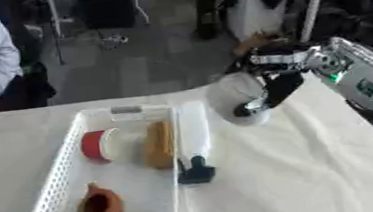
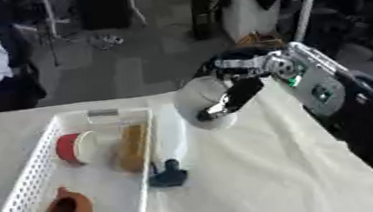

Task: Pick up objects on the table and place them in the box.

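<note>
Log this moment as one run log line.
right hand: holding white cup above table | box: red roll, brown loaf, clay pot inside | spray bottle: beside box | left hand: unseen

black right hand point(image 2: 240, 93), silver wrist, grey forearm

Counter point(image 1: 321, 173) covered by a white cloth, creased toward the right side. Directly on it: a white perforated basket point(image 1: 50, 194), long axis running near to far, at the left half. Just beside the basket's right wall lies a white spray bottle point(image 1: 194, 132) on its side, dark trigger head point(image 1: 197, 172) pointing toward the near edge. Whether the bottle touches the basket wall cannot be told; the view is blurred.
</note>
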Available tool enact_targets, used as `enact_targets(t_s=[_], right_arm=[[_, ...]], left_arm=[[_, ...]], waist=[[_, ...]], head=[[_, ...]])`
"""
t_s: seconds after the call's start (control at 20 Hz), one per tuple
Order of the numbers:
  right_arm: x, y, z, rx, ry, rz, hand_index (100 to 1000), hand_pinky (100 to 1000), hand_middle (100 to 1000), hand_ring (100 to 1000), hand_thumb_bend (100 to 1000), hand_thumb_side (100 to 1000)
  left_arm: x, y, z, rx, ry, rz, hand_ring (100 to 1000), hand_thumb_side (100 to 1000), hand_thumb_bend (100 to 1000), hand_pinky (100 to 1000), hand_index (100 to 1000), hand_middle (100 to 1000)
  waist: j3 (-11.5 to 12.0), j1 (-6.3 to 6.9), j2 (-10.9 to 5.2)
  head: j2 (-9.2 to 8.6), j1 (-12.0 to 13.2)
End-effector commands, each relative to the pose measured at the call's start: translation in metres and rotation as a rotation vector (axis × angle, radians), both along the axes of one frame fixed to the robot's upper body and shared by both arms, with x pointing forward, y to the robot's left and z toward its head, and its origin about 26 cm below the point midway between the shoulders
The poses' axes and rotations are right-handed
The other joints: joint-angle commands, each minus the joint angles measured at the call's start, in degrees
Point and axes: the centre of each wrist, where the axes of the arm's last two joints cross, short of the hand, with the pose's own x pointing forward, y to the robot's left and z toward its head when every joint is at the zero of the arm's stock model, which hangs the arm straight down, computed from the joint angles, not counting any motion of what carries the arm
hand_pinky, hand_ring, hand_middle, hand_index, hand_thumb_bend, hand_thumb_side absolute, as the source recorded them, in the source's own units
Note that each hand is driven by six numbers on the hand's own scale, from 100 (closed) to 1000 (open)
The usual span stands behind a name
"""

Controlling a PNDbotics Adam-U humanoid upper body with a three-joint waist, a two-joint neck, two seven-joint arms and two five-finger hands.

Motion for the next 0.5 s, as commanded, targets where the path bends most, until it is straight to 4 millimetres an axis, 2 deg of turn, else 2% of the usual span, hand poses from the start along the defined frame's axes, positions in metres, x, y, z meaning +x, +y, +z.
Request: enact_targets(t_s=[0.05,0.5], right_arm=[[-0.005,0.016,0.024,0.007,-0.048,0.051,652,376,546,536,283,557],[0.004,0.068,0.039,0.015,-0.042,0.139,638,376,536,532,261,563]], left_arm=[[-0.003,0.001,0.012,0.026,-0.038,0.0,964,1000,100,996,889,835],[-0.002,-0.002,0.012,0.028,-0.033,-0.018,963,1000,100,994,890,835]], waist=[[0.4,-0.03,-1.24],[2.2,-0.44,-1.78]], head=[[-0.36,-0.1],[0.48,-1.4]])
